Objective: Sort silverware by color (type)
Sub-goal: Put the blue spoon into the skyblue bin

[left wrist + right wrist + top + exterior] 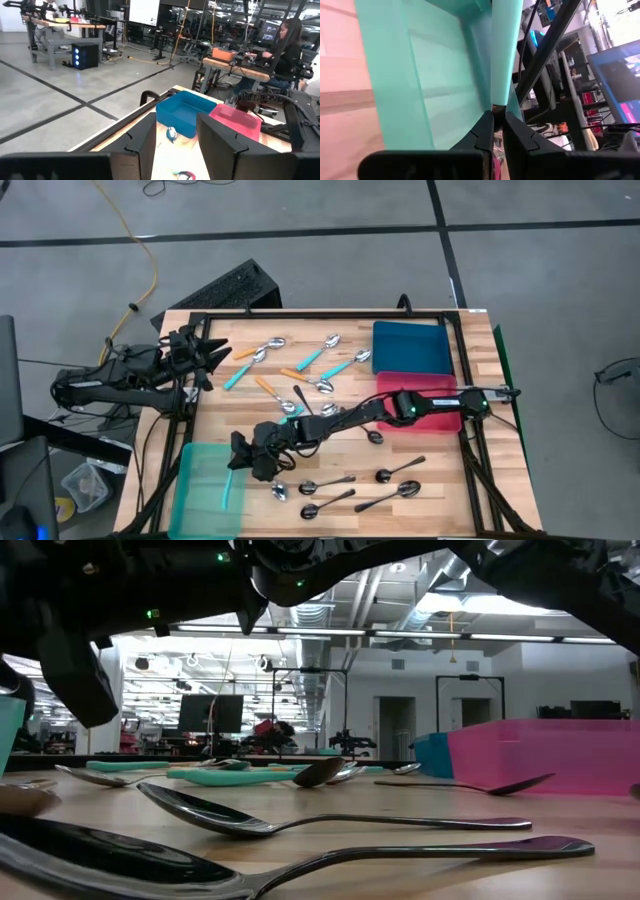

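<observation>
My right gripper (pixel 238 463) reaches across the table to the near left, over the rim of the teal tray (pixel 195 505). It is shut on a teal-handled spoon (pixel 227 488) whose handle juts out over the tray. Other teal-handled spoons (pixel 322 352) and orange-handled spoons (pixel 266 386) lie flat at the far middle. All-metal spoons (pixel 328 502) lie flat near the front edge. My left gripper (pixel 215 355) hangs open above the table's far left corner, pointing level, with nothing between its fingers (pixel 142 145). My right gripper pinches the spoon's metal neck, just past the teal handle's end (pixel 497 100), between its two fingertips (pixel 485 125). The handle juts out across the fingers' line, over the inside of the teal tray (pixel 440 75). The fingers hide the spoon's bowl. Whether the handle touches the tray, I cannot tell.
A blue tray (pixel 412 347) stands at the far right, with a pink tray (pixel 440 418) just in front of it, partly under my right arm. Metal spoons (pixel 330 825) lie close before the low camera. A person sits at a desk beyond the table.
</observation>
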Controlling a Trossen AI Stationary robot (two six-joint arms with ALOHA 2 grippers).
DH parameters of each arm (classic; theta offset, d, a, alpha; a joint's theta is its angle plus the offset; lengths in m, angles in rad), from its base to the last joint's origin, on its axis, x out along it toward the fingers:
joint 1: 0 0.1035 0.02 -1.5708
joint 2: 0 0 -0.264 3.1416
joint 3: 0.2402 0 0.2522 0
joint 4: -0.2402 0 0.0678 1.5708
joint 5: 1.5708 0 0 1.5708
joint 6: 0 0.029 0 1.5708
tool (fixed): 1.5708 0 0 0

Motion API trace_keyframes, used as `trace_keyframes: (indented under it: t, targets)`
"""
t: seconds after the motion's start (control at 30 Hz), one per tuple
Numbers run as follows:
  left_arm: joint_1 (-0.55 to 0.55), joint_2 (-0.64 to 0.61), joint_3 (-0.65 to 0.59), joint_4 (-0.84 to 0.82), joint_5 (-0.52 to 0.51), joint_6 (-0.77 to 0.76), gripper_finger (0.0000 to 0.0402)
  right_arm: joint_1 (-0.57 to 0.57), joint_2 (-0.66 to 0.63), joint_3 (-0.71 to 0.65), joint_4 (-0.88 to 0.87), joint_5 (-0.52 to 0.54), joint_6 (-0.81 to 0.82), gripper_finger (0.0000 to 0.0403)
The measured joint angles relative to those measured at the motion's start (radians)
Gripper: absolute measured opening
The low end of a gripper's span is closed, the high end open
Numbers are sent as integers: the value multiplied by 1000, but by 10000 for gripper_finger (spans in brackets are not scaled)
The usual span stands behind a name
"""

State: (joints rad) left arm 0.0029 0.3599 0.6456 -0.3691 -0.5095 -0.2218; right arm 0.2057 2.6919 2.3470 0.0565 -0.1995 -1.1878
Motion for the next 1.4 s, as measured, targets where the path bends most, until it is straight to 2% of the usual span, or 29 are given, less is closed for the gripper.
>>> trace_keyframes:
  t: [0.4,1.4]
  targets:
    - [0,0,0,-10,0,0,123,18,0,0,-82,25,-154,48]
    - [0,0,0,-40,1,2,123,18,0,0,-75,26,-156,52]
